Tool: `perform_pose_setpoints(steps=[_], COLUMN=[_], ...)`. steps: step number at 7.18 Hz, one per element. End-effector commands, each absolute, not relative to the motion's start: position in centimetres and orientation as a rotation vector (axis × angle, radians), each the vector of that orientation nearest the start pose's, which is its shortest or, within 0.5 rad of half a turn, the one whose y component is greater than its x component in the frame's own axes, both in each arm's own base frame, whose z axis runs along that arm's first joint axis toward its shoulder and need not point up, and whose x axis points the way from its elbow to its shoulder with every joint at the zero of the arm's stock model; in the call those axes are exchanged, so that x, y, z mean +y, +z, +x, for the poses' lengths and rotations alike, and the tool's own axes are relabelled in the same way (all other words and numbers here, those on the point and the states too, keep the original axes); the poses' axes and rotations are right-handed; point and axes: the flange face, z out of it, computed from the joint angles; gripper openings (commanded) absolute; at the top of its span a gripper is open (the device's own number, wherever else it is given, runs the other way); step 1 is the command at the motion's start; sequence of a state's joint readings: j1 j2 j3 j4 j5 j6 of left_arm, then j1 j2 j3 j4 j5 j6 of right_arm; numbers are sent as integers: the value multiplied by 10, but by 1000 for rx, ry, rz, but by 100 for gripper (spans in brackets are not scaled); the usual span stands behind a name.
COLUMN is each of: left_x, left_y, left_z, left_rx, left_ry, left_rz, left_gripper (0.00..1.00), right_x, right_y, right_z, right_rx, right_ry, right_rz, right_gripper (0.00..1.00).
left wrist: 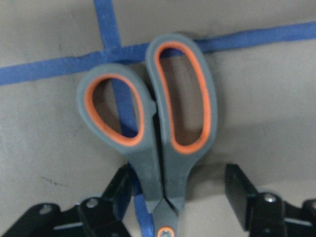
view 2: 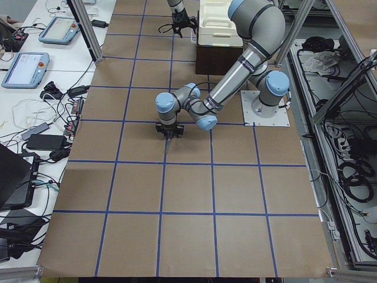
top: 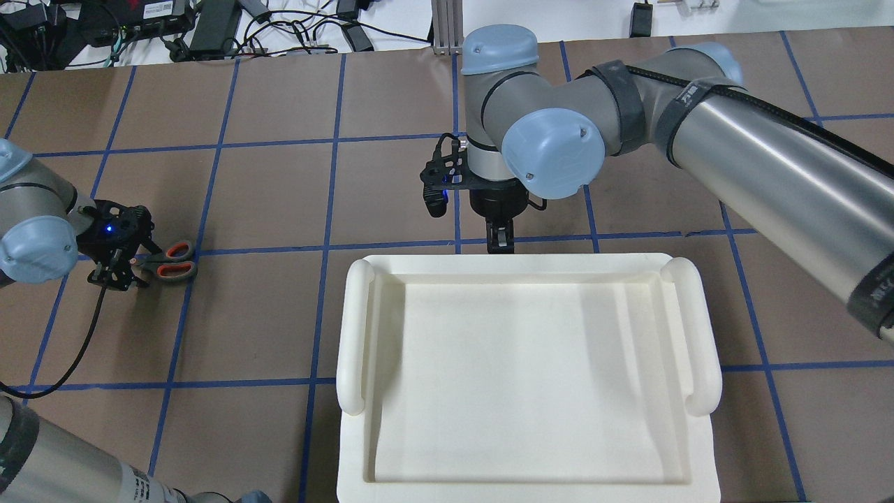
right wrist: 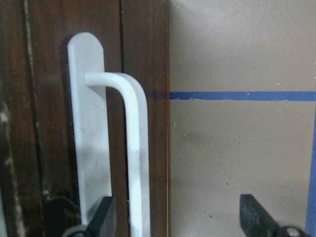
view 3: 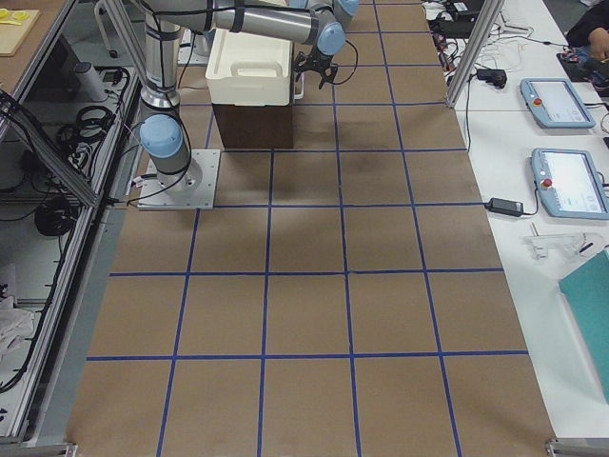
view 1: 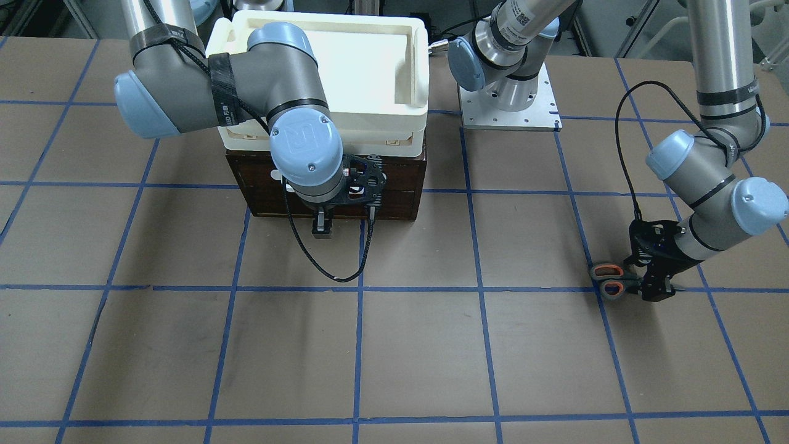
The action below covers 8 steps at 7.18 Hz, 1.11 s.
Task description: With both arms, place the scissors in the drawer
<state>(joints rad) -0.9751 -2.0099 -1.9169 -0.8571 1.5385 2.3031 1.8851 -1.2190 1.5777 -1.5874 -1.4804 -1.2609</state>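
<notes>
On the robot's left side, the scissors (top: 167,260) lie flat and closed on the brown table (top: 279,195), well apart from the drawer. Their orange-lined loops sit over a crossing of blue tape (left wrist: 49,73) and point away from the arm. The left gripper (top: 129,264) is low over them, its jaws spread to either side of the grey shanks just ahead of the pivot. One finger (left wrist: 116,195) sits right by the shank, the other stands clear, and it grips nothing yet. That spot looks chosen as the narrowest, stiffest part, where a squeeze should pinch both halves together rather than slip off a loop. Further right, the white tray (top: 353,335) rests on top of the dark wooden chest, which is why the overhead camera hides the drawer (view 1: 400,185) beneath it. The drawer's front looks flush, so I take it as shut. The right gripper (view 1: 322,227) hangs in front of it, jaws apart, holding nothing. The white bar handle (right wrist: 134,148) stands between the jaws, nearer one finger. It seems placed to clamp the bar and pull, making room for the scissors.
</notes>
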Motion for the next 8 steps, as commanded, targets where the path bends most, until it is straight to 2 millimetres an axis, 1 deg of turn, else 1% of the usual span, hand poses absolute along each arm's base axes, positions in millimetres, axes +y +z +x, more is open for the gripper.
perform_pose_setpoints(steps=[1,2,3,4,5,6,7,8], left_x=[-530,-531,-531,-532,-532,-533,-533,-533], left_y=[163,164,165,166,166,167,169,171], left_z=[194,195,195,196,196,195,196,196], left_rx=[-2005,-2005,-2003,-2002,-2001,-1999,-2001,-2004], left_ry=[48,48,47,47,47,48,44,42], left_rz=[-2317,-2321,-2326,-2329,-2332,-2336,-2339,-2342], left_gripper=[53,48,41,39,38,30,19,10], right_x=[-507,-510,-515,-517,-522,-526,-537,-554], right_y=[293,294,294,293,296,297,296,300], right_z=[314,314,312,312,311,310,308,311], right_rx=[2043,2022,2019,1998,1989,1995,2010,2025], right_ry=[360,342,352,344,324,302,267,241], right_rz=[-2048,-2091,-2143,-2161,-2182,-2182,-2181,-2177], right_gripper=[81,81,81,83,83,82,82,82])
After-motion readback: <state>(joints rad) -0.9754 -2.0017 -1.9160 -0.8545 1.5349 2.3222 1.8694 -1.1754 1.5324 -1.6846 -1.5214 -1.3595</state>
